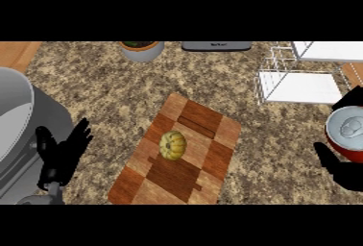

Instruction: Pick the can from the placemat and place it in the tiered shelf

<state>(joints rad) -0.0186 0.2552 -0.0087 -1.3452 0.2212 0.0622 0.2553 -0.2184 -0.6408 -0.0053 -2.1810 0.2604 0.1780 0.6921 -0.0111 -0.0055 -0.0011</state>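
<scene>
Black left hand (65, 153): fingers straight and spread, nothing being held; being rested at the left edge, out of the work.
Grey appliance (18, 125): being shown at far left, contents not visible.
Plant pot (142, 49): being kept at the back edge, dark soil inside.
Wooden placemat (205, 126): only a small yellow pumpkin (173, 145) being carried; the can is already off it.
Tiered shelf (297, 86): white wire unit at back right; visible tiers being seen with nothing on them, so placement not yet done.
Can (349, 134): red body, silver top, being held upright at the right edge, near the shelf's front, likely for the lift in.
Right hand (344, 170): fingers being curled round the can's sides.
</scene>
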